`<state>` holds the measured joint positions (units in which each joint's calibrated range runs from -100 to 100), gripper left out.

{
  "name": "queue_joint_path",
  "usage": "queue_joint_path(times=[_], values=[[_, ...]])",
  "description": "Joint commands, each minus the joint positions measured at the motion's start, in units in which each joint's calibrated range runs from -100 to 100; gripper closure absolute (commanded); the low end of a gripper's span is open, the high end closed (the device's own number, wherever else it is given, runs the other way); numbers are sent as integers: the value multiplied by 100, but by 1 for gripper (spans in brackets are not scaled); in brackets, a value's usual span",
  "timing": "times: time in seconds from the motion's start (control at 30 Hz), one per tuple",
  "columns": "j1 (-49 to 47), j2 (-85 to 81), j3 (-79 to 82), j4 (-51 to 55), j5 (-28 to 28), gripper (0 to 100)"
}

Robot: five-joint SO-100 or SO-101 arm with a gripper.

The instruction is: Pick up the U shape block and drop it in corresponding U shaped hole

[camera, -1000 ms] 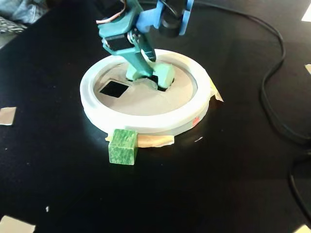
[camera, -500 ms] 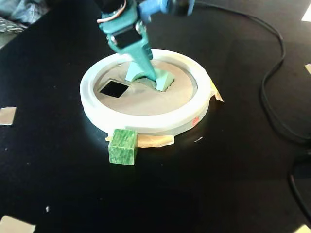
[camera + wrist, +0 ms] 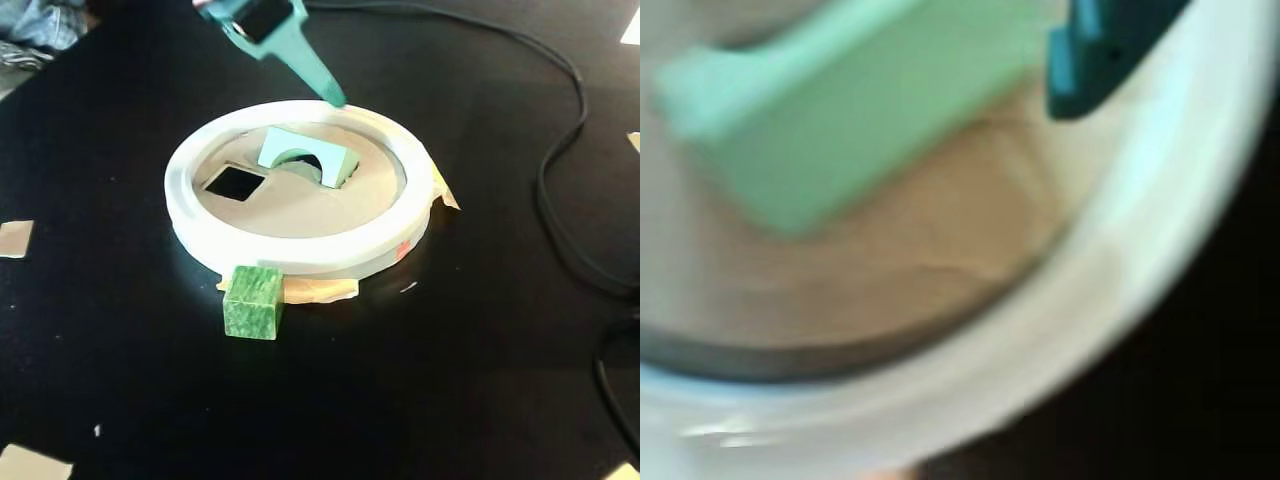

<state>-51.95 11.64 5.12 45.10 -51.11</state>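
Lifted clear: pincer (image 3: 335,97); grip state unclear | U shape block (image 3: 308,155) sits on tan disc (image 3: 290,205)

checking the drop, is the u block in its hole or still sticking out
Sticking out: the U shape block stands arch-up on the tan disc, its body above the surface.

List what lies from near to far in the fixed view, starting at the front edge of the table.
Dark green cube → white rim of the disc → square hole → U shape block, sitting on the tan disc → gripper, raised above the rim's far side.
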Motion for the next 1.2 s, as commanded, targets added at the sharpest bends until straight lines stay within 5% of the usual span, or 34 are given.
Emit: queue_joint_path(times=[0.0,0.33,0.93,1.17], values=[[-960,-577,-522,-170,-967,15],[-598,-49,-1305,-190,-1822,14],[-173,1295,-1742,-210,-1895,14],[-298,1752,-1733,-1073,-2090,15]])
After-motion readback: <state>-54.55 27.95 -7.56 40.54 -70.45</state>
